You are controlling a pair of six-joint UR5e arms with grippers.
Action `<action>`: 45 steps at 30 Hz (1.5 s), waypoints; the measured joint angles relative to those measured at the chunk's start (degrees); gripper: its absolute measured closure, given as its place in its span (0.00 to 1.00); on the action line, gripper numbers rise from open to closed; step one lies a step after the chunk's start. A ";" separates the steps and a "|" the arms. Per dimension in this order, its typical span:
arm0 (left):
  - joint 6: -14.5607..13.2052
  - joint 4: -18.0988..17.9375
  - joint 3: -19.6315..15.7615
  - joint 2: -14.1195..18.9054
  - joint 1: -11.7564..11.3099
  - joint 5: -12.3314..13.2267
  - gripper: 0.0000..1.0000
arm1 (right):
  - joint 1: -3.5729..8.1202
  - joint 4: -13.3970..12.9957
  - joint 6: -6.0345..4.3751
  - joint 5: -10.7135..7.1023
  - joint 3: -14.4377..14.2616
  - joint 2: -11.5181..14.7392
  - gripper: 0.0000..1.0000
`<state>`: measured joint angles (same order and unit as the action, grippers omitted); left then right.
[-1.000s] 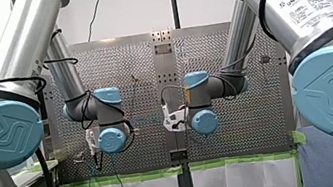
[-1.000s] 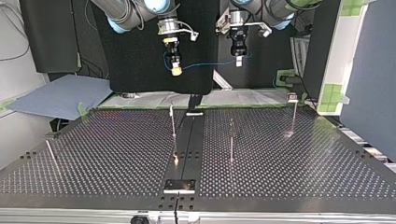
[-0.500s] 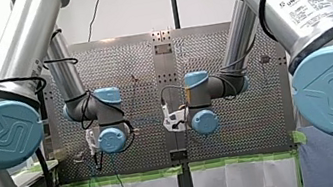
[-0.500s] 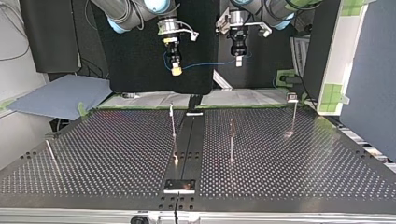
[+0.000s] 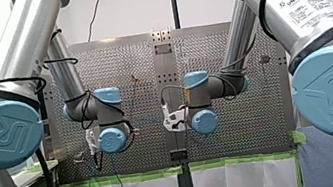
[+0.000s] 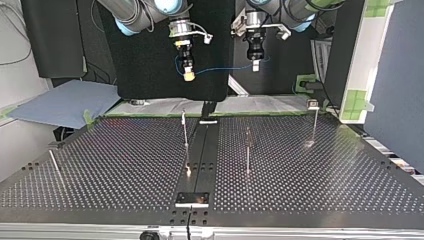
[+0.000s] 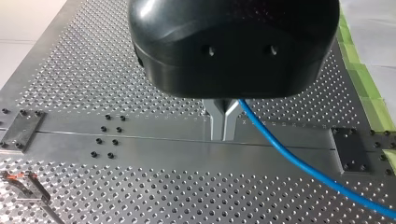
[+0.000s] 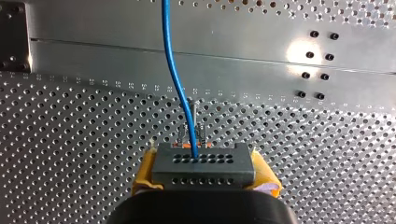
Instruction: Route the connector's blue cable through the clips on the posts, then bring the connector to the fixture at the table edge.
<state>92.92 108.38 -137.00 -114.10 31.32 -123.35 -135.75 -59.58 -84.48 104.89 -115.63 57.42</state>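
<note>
Now my right claw (image 8: 204,176) is pinching the connector (image 8: 204,161), the blue cable (image 8: 173,70) running off at twelve o'clock to my left claw (image 7: 223,136), which is pinching it.

The perforated table (image 7: 93,70) is satin bare metal; its centre rail (image 8: 140,60) is smooth and reflective. The blue cable (image 8: 175,79) has a glossy plastic sheath. The connector (image 8: 203,165) is matt grey plastic. The left gripper (image 7: 223,138) has a glossy black plastic housing (image 7: 233,42) and 2 bare metal fingers (image 7: 215,122).
</note>
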 joint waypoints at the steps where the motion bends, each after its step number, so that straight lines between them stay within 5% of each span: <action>1: -0.01 0.00 0.00 0.00 0.00 0.00 1.00 | 0.02 0.04 0.00 0.00 0.02 -0.01 1.00; 11: -0.03 0.00 0.00 -0.01 -0.01 0.00 1.00 | 0.34 3.74 0.00 0.06 0.51 -1.00 1.00; 20: -0.33 0.28 0.18 0.28 -0.31 0.29 1.00 | 0.42 4.39 0.03 0.17 0.42 -0.93 1.00; 35: -3.35 6.93 0.44 4.18 -1.58 3.06 1.00 | 0.62 11.10 0.09 2.25 -1.04 0.97 1.00; 45: -3.40 10.38 0.48 4.15 -1.59 3.06 1.00 | 0.62 12.01 0.09 2.26 -1.05 0.99 1.00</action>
<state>89.52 118.75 -136.52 -109.95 29.73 -120.29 -135.14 -47.57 -84.39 107.15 -116.68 58.41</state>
